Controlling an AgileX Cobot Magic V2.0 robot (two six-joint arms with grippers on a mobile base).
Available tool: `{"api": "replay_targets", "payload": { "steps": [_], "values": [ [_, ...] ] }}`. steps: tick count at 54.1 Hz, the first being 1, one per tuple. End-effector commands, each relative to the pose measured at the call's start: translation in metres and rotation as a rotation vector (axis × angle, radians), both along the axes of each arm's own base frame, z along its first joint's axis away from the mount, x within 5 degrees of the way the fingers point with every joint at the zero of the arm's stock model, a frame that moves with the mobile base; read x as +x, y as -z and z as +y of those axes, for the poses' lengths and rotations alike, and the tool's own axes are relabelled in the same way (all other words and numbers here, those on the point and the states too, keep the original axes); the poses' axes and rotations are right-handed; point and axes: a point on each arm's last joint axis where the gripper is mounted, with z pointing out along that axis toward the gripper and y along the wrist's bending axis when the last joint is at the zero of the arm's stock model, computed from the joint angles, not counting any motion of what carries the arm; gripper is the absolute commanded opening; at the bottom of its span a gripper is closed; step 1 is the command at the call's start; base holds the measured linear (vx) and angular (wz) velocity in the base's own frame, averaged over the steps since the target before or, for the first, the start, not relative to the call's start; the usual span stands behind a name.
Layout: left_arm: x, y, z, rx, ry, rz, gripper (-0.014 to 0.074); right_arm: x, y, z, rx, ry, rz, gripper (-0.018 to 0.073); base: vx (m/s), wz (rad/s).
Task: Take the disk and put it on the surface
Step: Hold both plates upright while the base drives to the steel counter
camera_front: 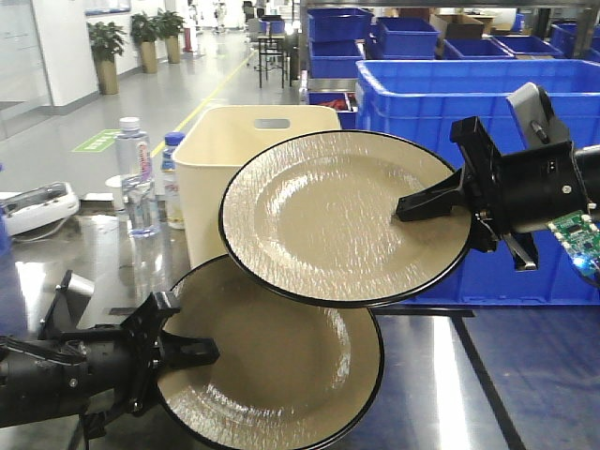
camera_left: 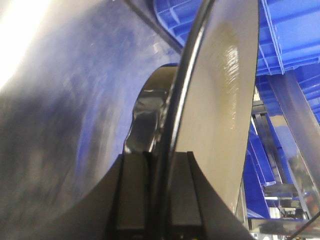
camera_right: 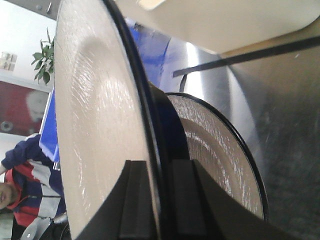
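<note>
Exterior front-facing view shows us two disks, one in each pincer. The right gripper [camera_front: 417,202] is closed on the right rim of the upper disk [camera_front: 342,220], which hangs tilted in the air over the middle of the worktop [camera_front: 422,394], the glossy black surface the task names. The left gripper [camera_front: 187,352] is clamped on the left rim of the lower disk [camera_front: 281,375], toward the near left corner of the worktop. In this view the upper disk overlaps the lower one's far edge. Each wrist view shows a rim pinched tight between two fingers [camera_left: 132,195].

We cannot tell whether the lower disk touches the worktop. It sits low, and the left wrist view shows its reflection close by, but we see no clear line of contact.

We judge the grab done for both disks and the placing not yet begun. The lower disk looks nearest to release: we would level it, bring it flat onto the worktop, then open the jaws. The upper disk needs bare worktop toward the right edge, well apart from the lower disk, so that one rim does not land on the other. The beige bin [camera_front: 234,159] and water bottle [camera_front: 138,178] near the far left edge leave little room there. The glazed rims look slippery, so we would lower slowly.
</note>
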Motion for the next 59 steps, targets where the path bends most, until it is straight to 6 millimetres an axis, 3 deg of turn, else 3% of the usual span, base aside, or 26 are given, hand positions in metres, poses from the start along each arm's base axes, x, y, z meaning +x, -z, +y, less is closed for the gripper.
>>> {"api": "replay_targets", "payload": {
  "steps": [1,59],
  "values": [
    [-0.0037,-0.0281,-0.0026,-0.12,-0.004,-0.044,0.0001,-0.0135,-0.037,0.0017,0.125,0.023,-0.104,-0.0008,0.2,-0.21],
    [-0.0034,-0.0278,-0.0026,-0.119,-0.005,-0.043,0.0001,-0.0135,-0.037,0.0017,0.125,0.023,-0.104,-0.0008,0.07,-0.03]
  ]
}}
